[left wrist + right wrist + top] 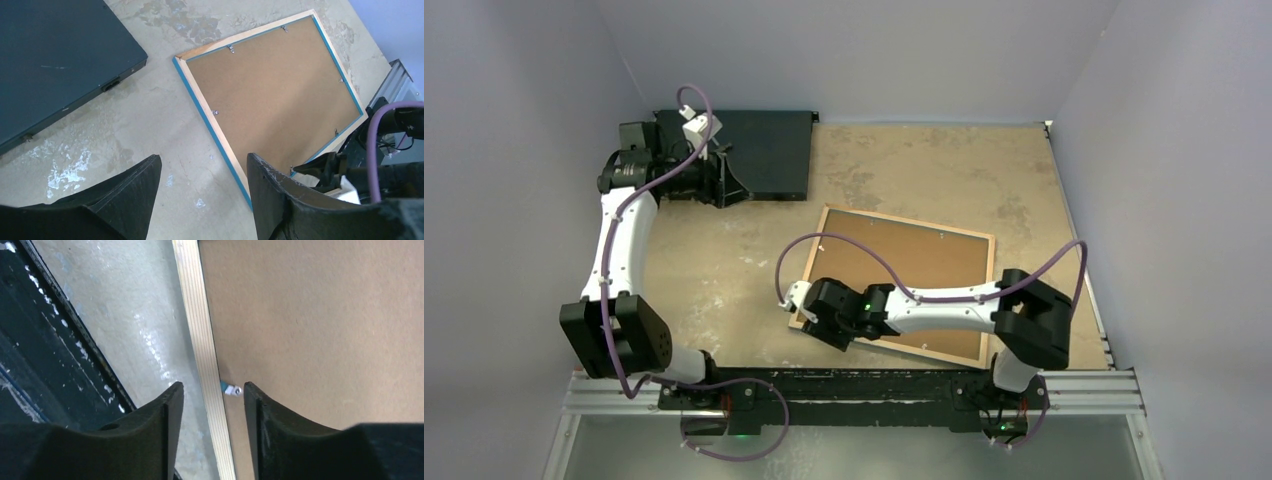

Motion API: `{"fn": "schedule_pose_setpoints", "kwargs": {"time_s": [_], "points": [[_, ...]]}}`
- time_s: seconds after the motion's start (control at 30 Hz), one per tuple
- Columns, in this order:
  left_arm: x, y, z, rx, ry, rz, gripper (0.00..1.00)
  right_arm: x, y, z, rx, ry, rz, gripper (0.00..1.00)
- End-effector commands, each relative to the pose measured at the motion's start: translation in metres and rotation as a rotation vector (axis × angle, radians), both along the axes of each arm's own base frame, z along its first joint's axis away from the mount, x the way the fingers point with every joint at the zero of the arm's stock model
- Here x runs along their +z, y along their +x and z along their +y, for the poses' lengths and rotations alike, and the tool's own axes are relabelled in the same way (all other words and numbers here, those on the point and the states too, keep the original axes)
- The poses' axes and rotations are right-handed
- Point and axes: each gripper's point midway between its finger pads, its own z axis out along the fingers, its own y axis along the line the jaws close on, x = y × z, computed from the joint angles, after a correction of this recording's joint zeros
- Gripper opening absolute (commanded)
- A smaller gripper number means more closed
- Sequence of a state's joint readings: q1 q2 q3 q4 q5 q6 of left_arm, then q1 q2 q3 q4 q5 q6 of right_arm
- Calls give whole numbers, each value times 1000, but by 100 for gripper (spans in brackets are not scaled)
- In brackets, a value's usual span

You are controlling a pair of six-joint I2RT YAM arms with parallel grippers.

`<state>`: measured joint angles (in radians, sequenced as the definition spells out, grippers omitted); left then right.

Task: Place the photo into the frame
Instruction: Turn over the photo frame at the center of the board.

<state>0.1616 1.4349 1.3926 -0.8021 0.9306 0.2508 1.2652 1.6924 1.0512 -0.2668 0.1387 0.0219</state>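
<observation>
The frame (914, 222) lies face down in the middle of the table, bare wood rail up, blue edge showing (205, 106). A brown backing panel (904, 265) fills it. The photo is out of view. My right gripper (810, 322) hangs open over the frame's near-left corner. In the right wrist view (212, 385) the wood rail (197, 325) runs between the fingers, with a small metal tab (231, 389) just beside the right finger. My left gripper (729, 190) is open at the near edge of the black box at the back left, apart from the frame.
A flat black box (769, 150) lies at the back left, right beside the left gripper (50, 60). A black rail (874, 385) with the arm bases runs along the near edge. Purple walls close in the table on three sides.
</observation>
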Motion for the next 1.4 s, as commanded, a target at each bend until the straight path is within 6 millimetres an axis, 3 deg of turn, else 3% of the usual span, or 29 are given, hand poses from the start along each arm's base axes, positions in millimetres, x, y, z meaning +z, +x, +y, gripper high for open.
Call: {"fn": "schedule_pose_setpoints", "kwargs": {"time_s": [0.0,0.1,0.27,0.4,0.43,0.5,0.53,0.63,0.77,0.87,1.03,1.17,1.27,1.37], "points": [[4,1,0,-48,16,-62,62,7,-10,-22,-14,-25,47,48],[7,0,2,-67,44,-87,62,0,-16,-27,1,-58,78,41],[13,-5,3,-113,90,-143,62,-22,-18,-35,14,-150,98,42],[10,-4,7,-128,127,-154,62,-19,-13,-31,14,-139,78,40],[9,-4,7,-130,131,-156,62,-16,-11,-28,15,-126,71,33],[7,-6,6,-152,138,-168,62,-10,-5,-22,4,-112,43,6],[6,-9,5,-175,142,-184,61,-6,-1,-20,-9,-107,24,0],[3,-27,-3,-298,166,-285,61,13,11,-8,-26,-60,-21,0],[-15,-56,-3,-463,283,-430,64,57,30,14,-44,85,-34,0],[-36,-96,-5,-657,357,-502,65,91,42,29,-42,215,-12,0],[-59,-136,-5,-805,466,-619,67,120,51,43,-5,308,6,0],[-61,-144,-9,-835,596,-853,74,144,62,50,10,372,24,0],[-58,-141,-14,-841,663,-1027,84,163,66,55,25,427,34,0],[-51,-135,-22,-863,711,-1173,86,177,68,58,40,459,47,0]]}}
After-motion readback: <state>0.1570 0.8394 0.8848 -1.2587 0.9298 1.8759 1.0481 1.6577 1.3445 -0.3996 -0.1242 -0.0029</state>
